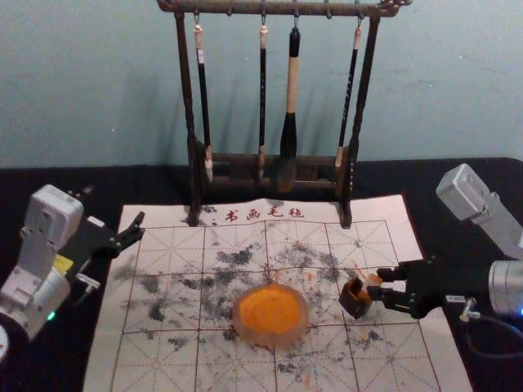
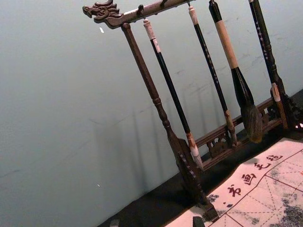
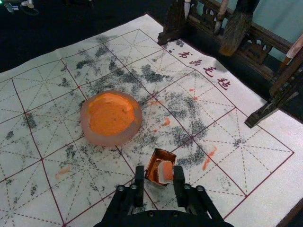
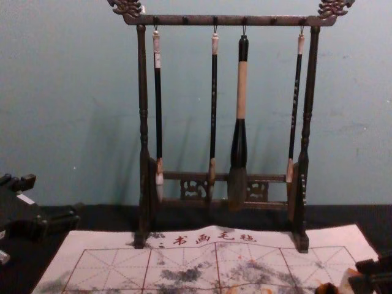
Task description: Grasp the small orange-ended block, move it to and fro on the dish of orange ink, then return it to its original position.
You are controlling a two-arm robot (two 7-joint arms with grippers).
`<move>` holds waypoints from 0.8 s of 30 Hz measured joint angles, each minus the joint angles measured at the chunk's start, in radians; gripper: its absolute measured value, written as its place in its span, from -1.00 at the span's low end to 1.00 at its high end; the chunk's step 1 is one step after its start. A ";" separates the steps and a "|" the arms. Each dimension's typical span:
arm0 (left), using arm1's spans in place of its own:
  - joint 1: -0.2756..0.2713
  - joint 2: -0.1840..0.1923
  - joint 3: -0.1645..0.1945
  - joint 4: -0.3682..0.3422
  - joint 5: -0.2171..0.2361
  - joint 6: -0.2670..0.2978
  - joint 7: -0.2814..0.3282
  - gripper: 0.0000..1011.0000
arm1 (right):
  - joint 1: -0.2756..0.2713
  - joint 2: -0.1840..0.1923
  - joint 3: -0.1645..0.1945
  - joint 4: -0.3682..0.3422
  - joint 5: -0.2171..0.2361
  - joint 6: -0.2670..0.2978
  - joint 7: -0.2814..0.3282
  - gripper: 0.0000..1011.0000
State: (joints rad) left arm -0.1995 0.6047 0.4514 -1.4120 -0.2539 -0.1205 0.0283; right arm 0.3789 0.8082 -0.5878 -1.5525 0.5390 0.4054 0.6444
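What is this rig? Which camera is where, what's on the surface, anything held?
A two-armed robot. The head view looks down from its head, the chest view looks forward from lower, and each wrist view comes from that arm. On the surface lie a gridded mat, a dish of orange ink and a small box. Behind, four brushes hang on a rack. The right hand is at the box, fingers apart around an orange-ended block; I can't tell if they touch it. The left hand is at the mat's left side, open and empty.
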 joint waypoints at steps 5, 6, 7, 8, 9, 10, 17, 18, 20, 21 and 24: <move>0.000 0.000 0.000 0.000 0.000 0.000 0.000 0.98 | 0.000 0.000 0.000 0.000 0.000 0.000 0.000 0.00; 0.000 0.000 0.000 0.000 0.000 0.000 0.000 0.98 | 0.000 0.000 0.000 0.000 0.000 0.000 0.000 0.04; 0.000 0.000 0.000 0.000 0.000 0.000 0.000 0.98 | 0.000 0.000 0.000 0.000 0.000 0.000 0.000 0.12; 0.000 0.000 0.000 0.000 0.000 0.000 0.000 0.98 | 0.000 0.000 0.000 0.000 0.000 0.000 0.000 0.21; 0.000 0.000 0.000 0.000 0.000 0.000 0.000 0.98 | 0.000 0.000 0.000 0.000 0.000 0.000 0.000 0.23; 0.000 0.000 0.000 0.000 0.000 0.000 0.000 0.98 | 0.000 0.000 0.000 0.000 0.000 0.000 0.000 0.32; 0.000 0.000 0.000 0.000 0.000 0.000 0.000 0.98 | 0.000 0.000 0.000 0.000 0.000 0.000 0.000 0.72; 0.000 0.000 0.000 0.000 0.000 0.000 0.000 0.98 | 0.000 0.000 0.000 0.000 0.000 0.000 0.000 0.76; 0.000 0.000 0.000 0.000 0.000 0.000 0.000 0.98 | 0.000 0.000 0.000 0.000 0.000 0.000 0.000 0.89; 0.000 0.000 0.000 0.000 0.000 0.000 0.000 0.98 | 0.000 0.000 0.000 0.000 0.000 0.000 0.000 0.92; 0.000 0.000 0.000 0.000 0.000 0.000 0.000 0.98 | 0.000 0.000 0.000 0.000 0.000 0.000 0.000 0.98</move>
State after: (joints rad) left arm -0.1995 0.6047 0.4514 -1.4120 -0.2539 -0.1205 0.0283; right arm 0.3789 0.8081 -0.5879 -1.5524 0.5394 0.4054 0.6446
